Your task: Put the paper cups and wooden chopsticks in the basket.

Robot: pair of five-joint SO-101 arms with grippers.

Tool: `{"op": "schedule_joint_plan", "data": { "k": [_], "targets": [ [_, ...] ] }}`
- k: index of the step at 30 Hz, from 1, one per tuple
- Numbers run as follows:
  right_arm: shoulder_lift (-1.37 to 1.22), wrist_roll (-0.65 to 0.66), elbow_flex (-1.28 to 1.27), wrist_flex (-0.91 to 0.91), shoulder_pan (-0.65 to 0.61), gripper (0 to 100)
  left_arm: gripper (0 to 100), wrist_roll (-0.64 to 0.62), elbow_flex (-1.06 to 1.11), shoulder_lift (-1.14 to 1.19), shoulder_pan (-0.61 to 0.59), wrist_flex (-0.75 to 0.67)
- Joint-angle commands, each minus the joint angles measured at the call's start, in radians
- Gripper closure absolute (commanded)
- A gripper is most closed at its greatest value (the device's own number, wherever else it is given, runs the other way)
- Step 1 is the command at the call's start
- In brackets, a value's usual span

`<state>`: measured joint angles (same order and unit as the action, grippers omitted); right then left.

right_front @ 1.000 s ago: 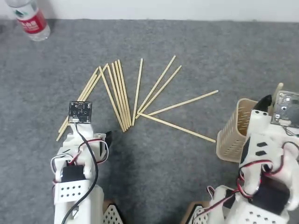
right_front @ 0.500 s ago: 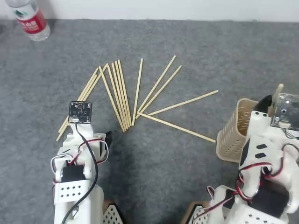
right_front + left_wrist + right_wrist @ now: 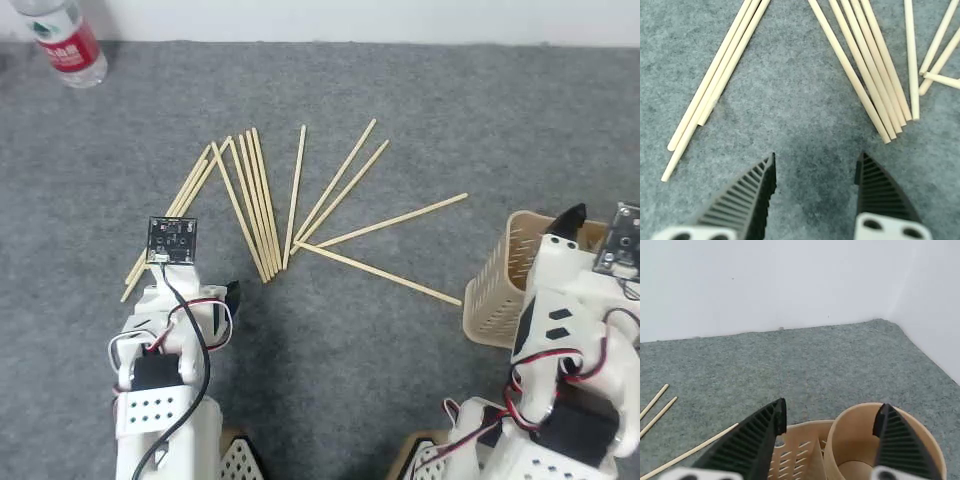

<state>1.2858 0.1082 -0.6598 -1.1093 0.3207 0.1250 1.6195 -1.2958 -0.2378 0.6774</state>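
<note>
Several wooden chopsticks [image 3: 262, 200] lie fanned on the grey carpet, with one long one [image 3: 380, 270] nearest the basket [image 3: 497, 290]. My left gripper [image 3: 817, 159] is open and low over bare carpet, just short of two bundles of chopsticks [image 3: 867, 75] [image 3: 715, 85]. My right gripper [image 3: 833, 405] is open above the basket's slotted wall [image 3: 800, 452], and one black fingertip [image 3: 573, 215] shows at the basket's far edge. A paper cup [image 3: 852, 440] stands upright inside the basket, below the open jaws.
A plastic water bottle [image 3: 65, 42] stands at the far left corner by the white wall. Bare carpet stretches between the chopsticks and the basket, and beyond them. The carpet ends at walls [image 3: 790, 285] behind and to the right of the basket.
The right arm's wrist has shifted to the right over the basket. A pale object that stuck up beside its fingertip is gone from there. The left arm has not moved.
</note>
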Motion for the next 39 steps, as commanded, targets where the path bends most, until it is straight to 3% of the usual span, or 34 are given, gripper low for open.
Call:
{"op": "schedule_joint_plan", "data": {
  "k": [1,17,25,36,39],
  "targets": [
    [0.007,-0.008,0.011,0.024,0.012,72.7,76,-0.003,-0.004,-0.011,0.009,-0.017],
    [-0.004,-0.006,0.1,0.024,-0.01,72.8,76,-0.003,-0.004,-0.011,0.009,-0.017],
    [-0.147,0.072,0.404,-0.048,-0.234,72.8,76,-0.003,-0.004,-0.011,0.009,-0.018],
    [-0.691,0.084,1.034,-0.394,-0.555,72.9,76,-0.003,-0.004,-0.011,0.009,-0.021],
    [-0.826,0.166,1.175,-0.486,-0.642,72.9,76,-0.003,-0.004,-0.011,0.009,-0.021]
  ]
}}
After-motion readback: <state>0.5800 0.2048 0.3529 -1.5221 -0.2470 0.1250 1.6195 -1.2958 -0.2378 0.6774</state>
